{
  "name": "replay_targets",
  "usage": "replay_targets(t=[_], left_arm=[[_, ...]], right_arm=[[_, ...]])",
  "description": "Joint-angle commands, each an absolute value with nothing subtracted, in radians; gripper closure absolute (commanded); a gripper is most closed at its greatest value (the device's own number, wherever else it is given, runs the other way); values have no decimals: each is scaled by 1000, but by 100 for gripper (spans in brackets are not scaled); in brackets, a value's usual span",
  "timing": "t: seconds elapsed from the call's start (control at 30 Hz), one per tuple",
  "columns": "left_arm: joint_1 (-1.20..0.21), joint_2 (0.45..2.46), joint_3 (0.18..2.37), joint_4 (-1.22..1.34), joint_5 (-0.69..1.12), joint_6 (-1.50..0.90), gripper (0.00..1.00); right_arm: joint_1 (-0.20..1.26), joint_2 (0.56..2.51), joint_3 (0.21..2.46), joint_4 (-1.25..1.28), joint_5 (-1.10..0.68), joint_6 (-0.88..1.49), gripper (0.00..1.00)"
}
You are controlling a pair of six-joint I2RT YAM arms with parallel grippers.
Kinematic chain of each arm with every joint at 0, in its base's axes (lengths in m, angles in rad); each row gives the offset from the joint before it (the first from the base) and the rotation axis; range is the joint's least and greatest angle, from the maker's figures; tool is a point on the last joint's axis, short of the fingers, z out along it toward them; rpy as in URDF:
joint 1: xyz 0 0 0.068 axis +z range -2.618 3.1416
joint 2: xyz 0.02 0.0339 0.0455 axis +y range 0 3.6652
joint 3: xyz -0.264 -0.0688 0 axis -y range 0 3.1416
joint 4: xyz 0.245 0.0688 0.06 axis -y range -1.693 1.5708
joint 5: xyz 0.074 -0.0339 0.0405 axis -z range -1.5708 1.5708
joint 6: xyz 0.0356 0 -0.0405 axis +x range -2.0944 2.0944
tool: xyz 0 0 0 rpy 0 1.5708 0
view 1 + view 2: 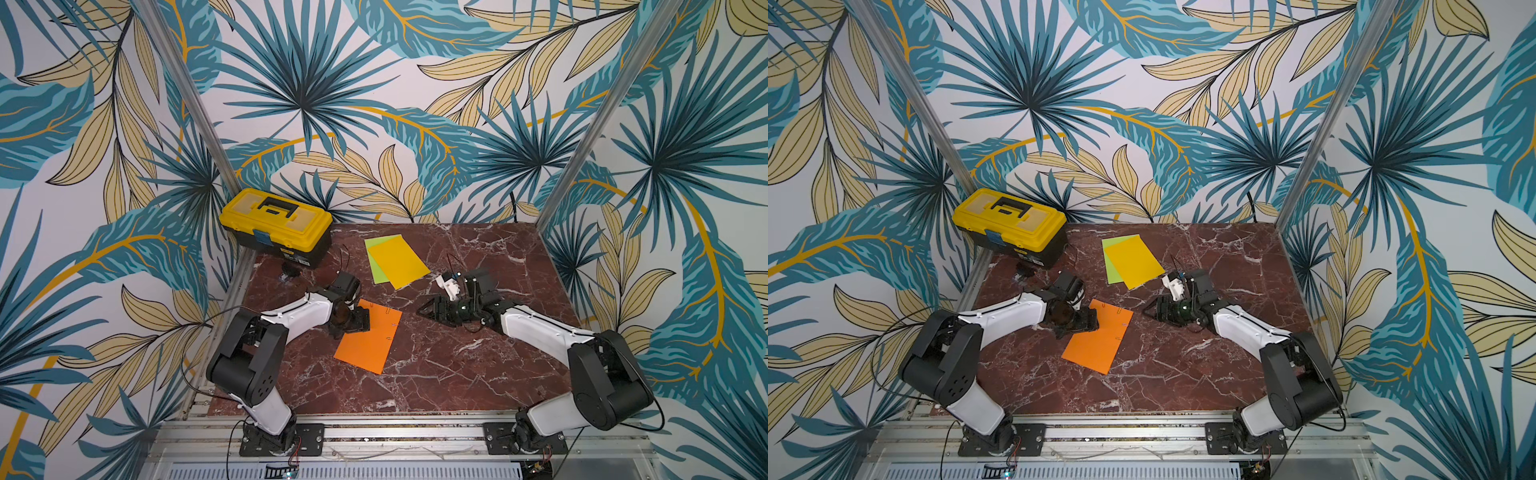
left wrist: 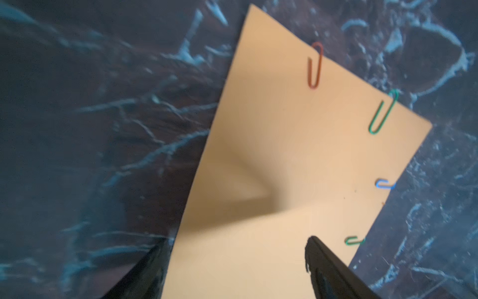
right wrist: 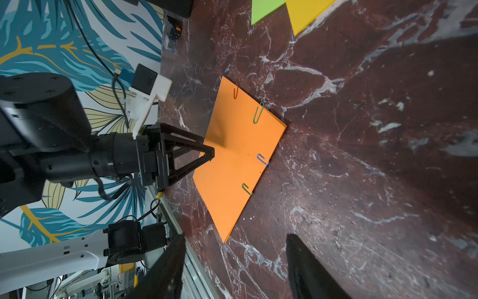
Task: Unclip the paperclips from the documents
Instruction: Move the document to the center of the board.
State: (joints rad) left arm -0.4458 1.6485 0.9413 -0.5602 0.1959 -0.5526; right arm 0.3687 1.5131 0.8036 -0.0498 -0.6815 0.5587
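My left jaws stand spread wide, straddling one edge of the orange sheet (image 1: 370, 340); right jaws spread, empty.
Four paperclips (image 3: 258, 113) grip that sheet: red and green on one edge, blue and green on the adjoining edge. The paper dimples just ahead of my left jaws. My right jaws hang over the tabletop (image 1: 457, 374), beside the sheet, apart from it. Farther back, the yellow sheet (image 1: 399, 259) overlaps the green sheet (image 1: 376, 270).

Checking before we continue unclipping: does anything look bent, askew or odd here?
Yes. The orange sheet is buckled into a shadowed pucker right where the open left end effector meets its edge, so it does not lie flat there. Nothing else stands out.
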Motion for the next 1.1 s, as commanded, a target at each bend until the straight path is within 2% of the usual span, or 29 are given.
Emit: replay_targets(t=[0.0,0.3,0.53,0.7,1.07], left_arm=[[-488,1665,887,-595,289,-629,17],[-551,1636,894,-596,297,-668,17],[-478,1595,930,-596,205,-620,17],[-423,1642,975,-555,221,-559,18],[-423,1806,1049,-465,302,-558,23]], right_arm=[[393,1558,797,-61,-646,577,38],[426,1652,849,-143,-549,574,38],[461,1736,957,-209,-502,529,38],[475,1798,1007,-242,-486,523,38],[519,1879,1051,-248,-474,535,38]])
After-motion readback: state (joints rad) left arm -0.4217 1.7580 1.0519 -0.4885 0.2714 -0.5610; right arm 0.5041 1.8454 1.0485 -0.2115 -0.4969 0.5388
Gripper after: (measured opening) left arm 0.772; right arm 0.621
